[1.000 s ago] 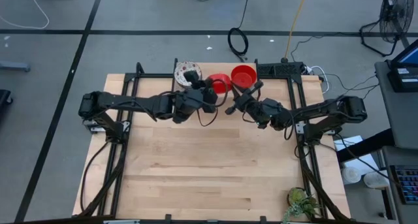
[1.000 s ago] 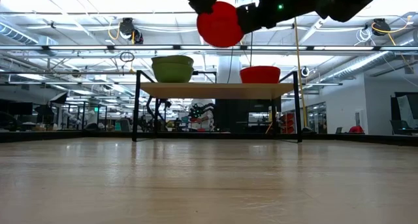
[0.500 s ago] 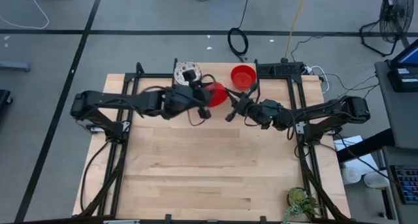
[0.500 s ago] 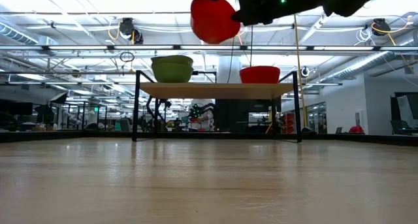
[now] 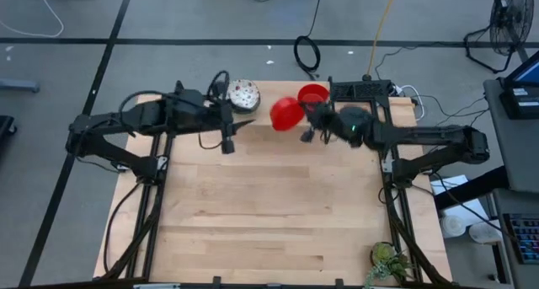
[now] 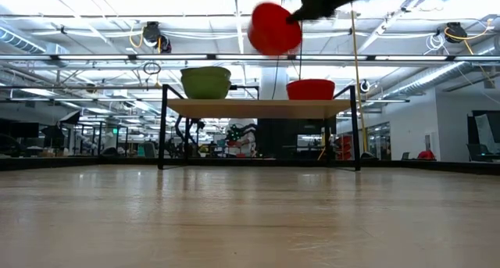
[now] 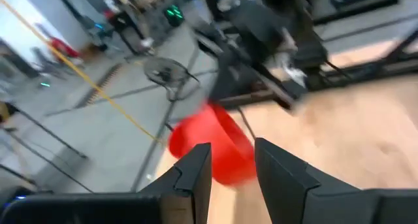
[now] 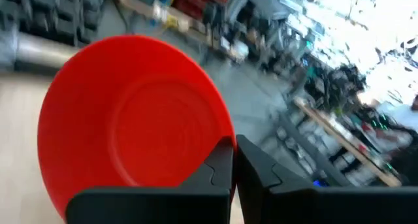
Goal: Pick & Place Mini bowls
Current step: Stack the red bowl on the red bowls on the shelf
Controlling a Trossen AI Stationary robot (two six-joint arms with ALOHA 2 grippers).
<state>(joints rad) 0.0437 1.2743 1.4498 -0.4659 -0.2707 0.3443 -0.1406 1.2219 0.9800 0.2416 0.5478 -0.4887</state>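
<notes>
pale wooden table [image 5: 269, 213] on a workshop floor, both my arms reaching across its far half.

left side: my left gripper [image 5: 227, 139] hangs over the far left part of the table, fingers parted and holding nothing; its wrist view shows a clear gap between the two fingers. just beyond it, at the far edge, sits a speckled white bowl [image 5: 243, 93]. whether more bowls are nested under it, i cannot tell from above.

centre: the carried red bowl [image 5: 286, 114] is up in the air, tilted on edge, between the two grippers and well clear of the wood; the low view shows it high above the table [image 6: 274, 28].

right side: my right gripper [image 5: 306, 129] is pinched narrow on that bowl's rim, the fingers nearly together with the red wall between them, as the right wrist view shows [image 8: 130, 129]. just behind it, at the far edge, stands another red bowl [image 5: 313, 95], upright; i see nothing inside it.

judgement: the step in hand is the carry of one red bowl, grip on the right side. the next move calls for levelling the bowl and lowering it squarely, likely onto the red bowl behind, before letting go. a thin rim grip on a tilted bowl could slip.
</notes>
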